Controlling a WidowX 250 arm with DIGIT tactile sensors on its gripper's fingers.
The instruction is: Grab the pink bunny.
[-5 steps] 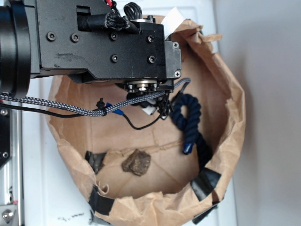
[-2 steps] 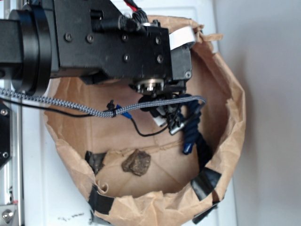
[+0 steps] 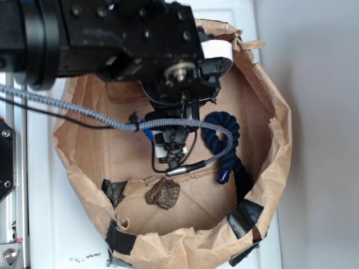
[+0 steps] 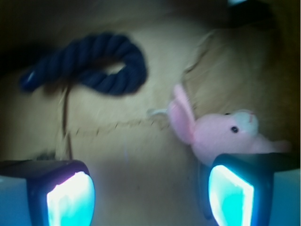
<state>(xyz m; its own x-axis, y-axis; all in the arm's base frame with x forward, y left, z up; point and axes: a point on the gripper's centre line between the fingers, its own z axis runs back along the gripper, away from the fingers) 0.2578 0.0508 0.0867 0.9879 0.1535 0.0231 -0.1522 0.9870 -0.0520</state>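
Wrist view: gripper (image 4: 150,188) jaws apart, pink bunny (image 4: 221,134) behind right pad, off-centre, so nothing gripped yet.

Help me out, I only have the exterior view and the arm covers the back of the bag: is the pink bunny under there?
Observer: Yes. The wrist view shows the pink bunny lying on the bag's paper floor.
Operator: Is it between the fingers?
Observer: No. It sits against the right-hand finger in that picture, partly behind it; the gap holds only paper.
Operator: Gripper open?
Observer: The gripper is open, holding nothing.
Operator: And the rope?
Observer: The navy rope lies apart from the bunny, toward the upper left.
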